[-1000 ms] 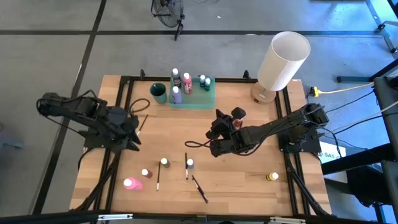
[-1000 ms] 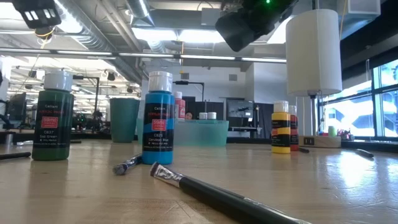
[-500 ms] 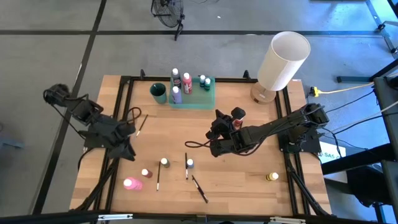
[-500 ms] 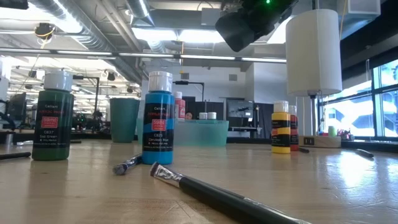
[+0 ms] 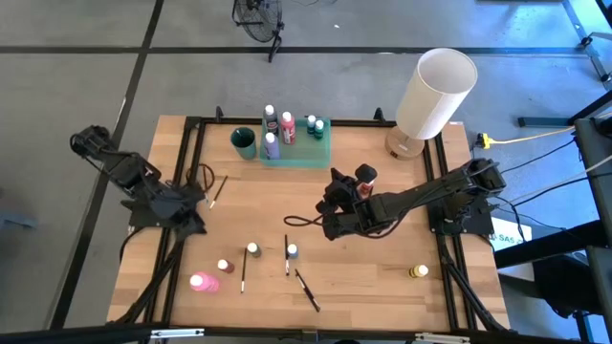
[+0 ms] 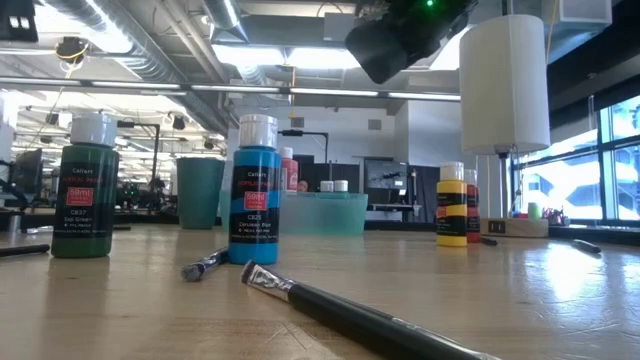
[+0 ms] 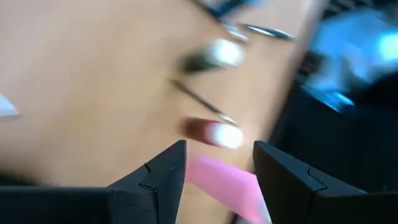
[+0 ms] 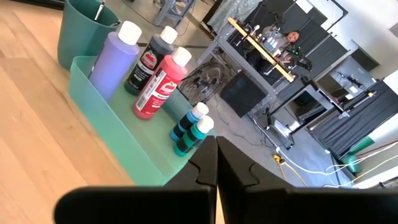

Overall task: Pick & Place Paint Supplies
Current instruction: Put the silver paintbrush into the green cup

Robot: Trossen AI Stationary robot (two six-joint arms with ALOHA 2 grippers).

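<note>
Paint supplies lie on the near half of the wooden table: a pink bottle [image 5: 203,282] standing upright, a small red-brown bottle [image 5: 224,266], a green bottle [image 5: 252,249], a blue bottle [image 5: 292,251], a yellow bottle [image 5: 419,272] and thin dark brushes [image 5: 307,290]. My left gripper [image 5: 198,227] hangs open over the table's left side. In its blurred wrist view the open fingers [image 7: 217,149] frame the pink bottle [image 7: 227,180] from above, apart from it. My right gripper [image 5: 335,182] hangs shut over the table's middle, pointing at the green tray [image 8: 118,118].
The translucent green tray [image 5: 322,153] at the far edge holds several bottles. A dark green cup [image 5: 244,142] stands left of it and a white lamp [image 5: 435,96] at the far right. Another brush [image 5: 219,188] lies near the left arm. Bare wood lies between the blue and yellow bottles.
My left arm has turned almost in place. Its gripper has rolled about its own axis and dipped slightly, staying open. My right arm has kept still. No bottle or brush has moved.
</note>
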